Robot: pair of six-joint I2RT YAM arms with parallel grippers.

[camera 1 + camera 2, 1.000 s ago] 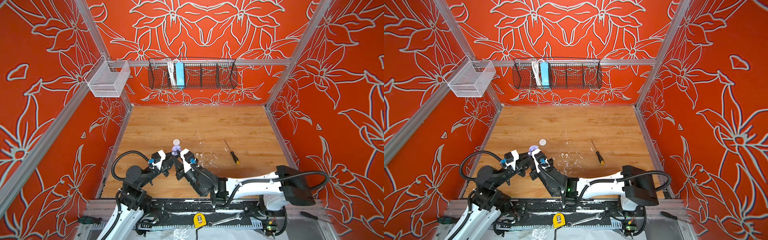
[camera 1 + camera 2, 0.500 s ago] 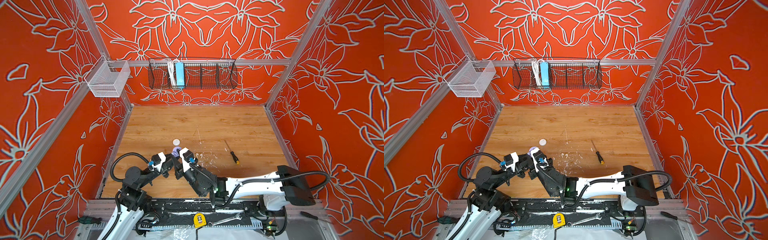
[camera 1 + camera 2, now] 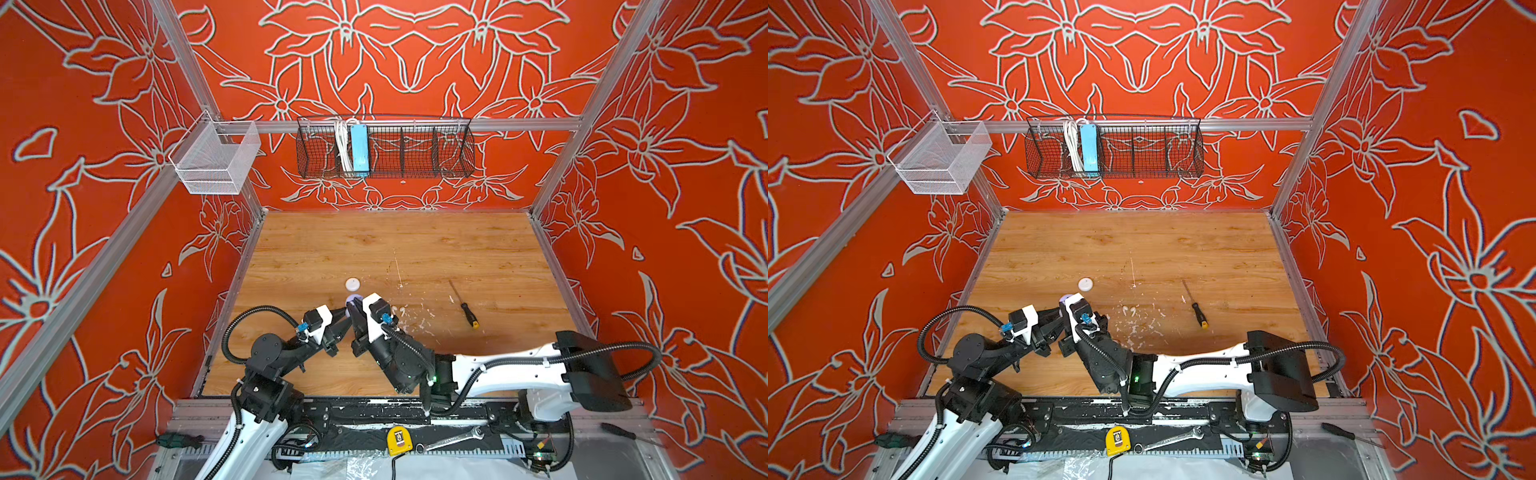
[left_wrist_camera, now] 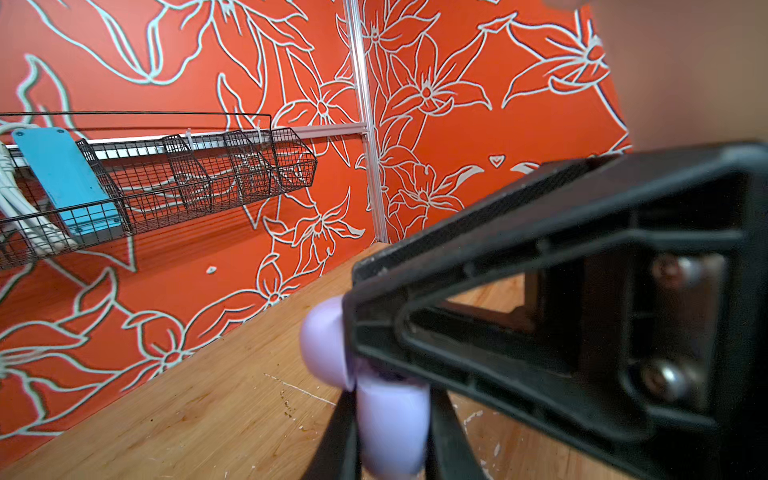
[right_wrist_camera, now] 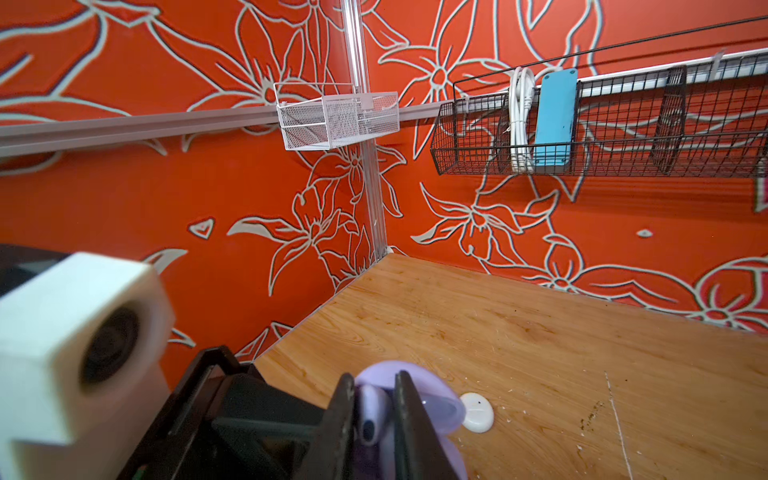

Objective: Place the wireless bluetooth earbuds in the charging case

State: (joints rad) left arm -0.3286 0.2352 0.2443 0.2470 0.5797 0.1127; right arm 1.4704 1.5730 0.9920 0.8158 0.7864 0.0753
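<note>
My left gripper (image 4: 392,401) is shut on the lavender charging case (image 4: 392,436), held just above the wooden floor with its lid (image 4: 322,345) open. My right gripper (image 5: 374,384) is shut on a lavender earbud (image 5: 371,409), right at the open case (image 5: 436,401). In both top views the two grippers (image 3: 347,318) (image 3: 1064,316) meet tip to tip at the near left, and only a sliver of the case (image 3: 353,298) (image 3: 1065,297) shows. Two small white earbuds (image 3: 1129,309) lie among paint flecks to the right.
A round white case (image 3: 352,284) (image 5: 478,413) lies shut just beyond the grippers. A yellow-and-black screwdriver (image 3: 467,309) lies to the right. On the back wall hangs a black wire basket (image 3: 384,147), and on the left wall a white mesh basket (image 3: 216,160). The orange left wall is close.
My right gripper's jaws have closed on the lavender earbud at the case. Both arms have shifted only slightly; the left grip is unchanged.
</note>
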